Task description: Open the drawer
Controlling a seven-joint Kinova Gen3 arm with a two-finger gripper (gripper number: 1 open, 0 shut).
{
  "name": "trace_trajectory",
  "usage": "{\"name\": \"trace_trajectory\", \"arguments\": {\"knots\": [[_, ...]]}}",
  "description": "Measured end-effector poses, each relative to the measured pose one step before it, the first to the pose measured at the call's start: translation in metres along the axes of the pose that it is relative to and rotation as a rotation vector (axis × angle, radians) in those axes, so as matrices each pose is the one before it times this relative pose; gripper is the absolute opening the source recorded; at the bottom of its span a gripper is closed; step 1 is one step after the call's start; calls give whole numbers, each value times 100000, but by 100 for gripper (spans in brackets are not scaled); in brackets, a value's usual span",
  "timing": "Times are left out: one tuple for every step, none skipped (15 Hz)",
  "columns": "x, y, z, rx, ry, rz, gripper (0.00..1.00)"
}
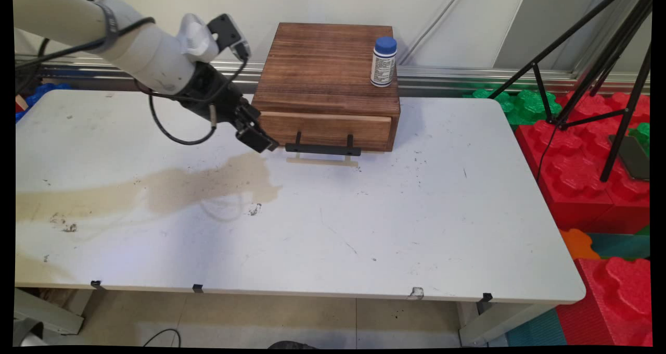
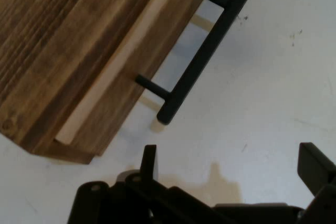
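Black and two-fingered, the pincer (image 1: 260, 140) hangs low over the tabletop (image 1: 364, 229) just left of the wooden drawer box (image 1: 325, 67), at the near left end of the box's black bar handle (image 1: 322, 149). In the hand view its fingers (image 2: 148, 162) stand well apart with bare white tabletop between them, holding nothing; the handle (image 2: 202, 56) lies just beyond the fingertips, apart from them. The drawer front (image 1: 325, 129), paler than the dark stained wood of the box, sits flush or nearly so.

On the box's top, at its right edge, a small white bottle (image 1: 383, 61) with a blue cap stands upright. Its label carries dark print that is too small to read. No other writing can be made out.

Part of the box's left front corner is hidden behind the pincer in the main view, and the arm's upper part is cut off at the picture's edge. Black cables (image 1: 171, 130) loop down from the wrist, left of the box.

The tabletop is white and scuffed, with the arm's broad brownish shadow (image 1: 208, 182) spreading left from in front of the box, small dark specks, and a chip (image 1: 415, 292) on its near edge. Behind the box runs a metal rail (image 1: 468, 75) under a pale wall. Right of the box, off the tabletop, lie red (image 1: 577, 166) and green large studded toy blocks, with black tripod legs (image 1: 619, 62) standing over them.
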Motion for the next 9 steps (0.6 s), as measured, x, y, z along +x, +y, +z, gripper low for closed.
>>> {"name": "trace_trajectory", "arguments": {"knots": [[185,140,268,218,137,15,100],[318,243,446,191,307,245,100],[226,194,395,58,147,208,100],[255,179,444,136,153,481,100],[193,140,382,88,42,427,100],[273,168,596,268,-69,510,100],[150,96,413,235,-169,274,100],[241,121,674,292,-205,475,100],[137,56,450,187,-182,247,100]]}}
